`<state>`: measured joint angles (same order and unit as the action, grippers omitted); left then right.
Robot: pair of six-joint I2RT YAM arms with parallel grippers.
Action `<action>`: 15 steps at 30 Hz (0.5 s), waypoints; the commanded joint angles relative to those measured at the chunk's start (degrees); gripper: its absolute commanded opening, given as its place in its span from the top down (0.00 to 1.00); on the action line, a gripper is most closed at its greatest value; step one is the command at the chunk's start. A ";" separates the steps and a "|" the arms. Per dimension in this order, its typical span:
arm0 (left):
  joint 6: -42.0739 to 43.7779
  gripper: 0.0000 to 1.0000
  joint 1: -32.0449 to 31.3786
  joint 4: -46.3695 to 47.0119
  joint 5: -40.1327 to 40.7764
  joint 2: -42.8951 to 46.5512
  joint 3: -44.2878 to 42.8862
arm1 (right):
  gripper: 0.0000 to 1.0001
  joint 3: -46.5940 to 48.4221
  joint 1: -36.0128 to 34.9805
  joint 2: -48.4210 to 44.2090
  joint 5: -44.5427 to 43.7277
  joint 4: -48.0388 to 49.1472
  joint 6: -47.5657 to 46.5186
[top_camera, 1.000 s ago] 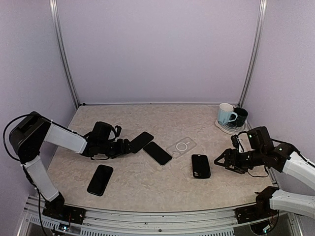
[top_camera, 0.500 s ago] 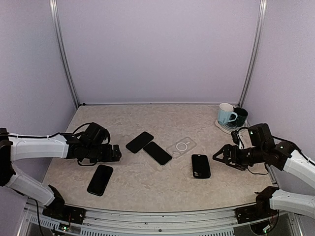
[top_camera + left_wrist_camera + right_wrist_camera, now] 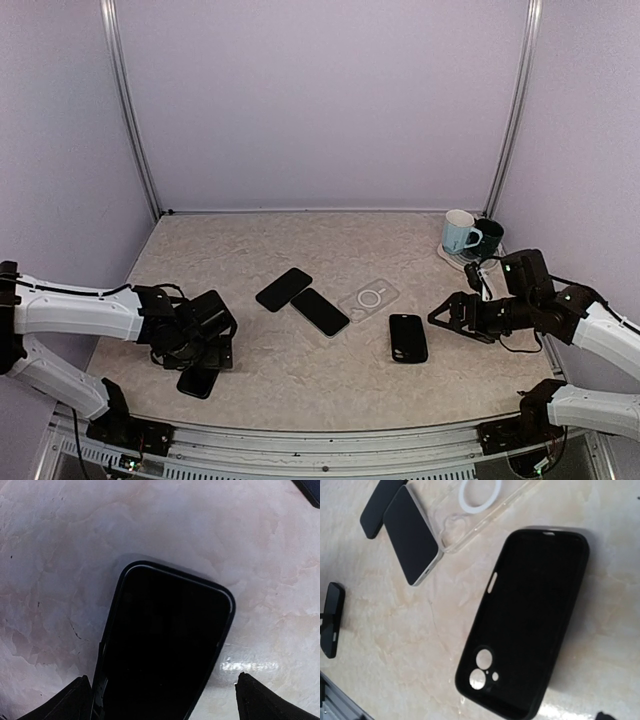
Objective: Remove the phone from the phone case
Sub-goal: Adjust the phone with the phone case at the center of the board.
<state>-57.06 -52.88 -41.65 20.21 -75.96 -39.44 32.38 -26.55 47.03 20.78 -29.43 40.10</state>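
My left gripper (image 3: pixel 213 352) is no longer beside the glossy black slab phone (image 3: pixel 283 288) at mid-frame. It now hangs over the black rectangular phone in its dark case (image 3: pixel 196 382) at lower left, jaws spread wider. My right gripper (image 3: pixel 440 317) sits slightly further up-left, jaws wider too.

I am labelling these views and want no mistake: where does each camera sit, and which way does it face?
Top external: high behind the arms, facing down over the table; both arms show, left gripper and right gripper open.
Left wrist: on the left arm, facing straight down at the cased phone; two fingertips show at the bottom.
Right wrist: on the right arm, slanting down onto the empty black case and clear case; hardly any finger shows.
Shared: top external and right wrist both show the empty black case.
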 commanded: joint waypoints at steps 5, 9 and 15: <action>-3.27 0.01 0.68 2.83 -3.68 0.19 5.48 | 0.01 -0.04 0.35 -1.32 1.35 0.86 -1.54; -2.27 0.01 2.45 5.47 -5.02 -1.85 6.90 | 0.01 -0.04 0.34 -1.56 1.64 0.78 -1.85; -0.27 0.02 -0.35 7.11 -5.63 -7.87 4.02 | 0.01 -0.08 0.35 -1.34 1.38 0.58 -2.59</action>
<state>-59.29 -51.18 -36.32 16.58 -78.76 -34.96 32.38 -26.55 46.17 21.89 -29.21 38.61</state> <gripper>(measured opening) 0.989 0.991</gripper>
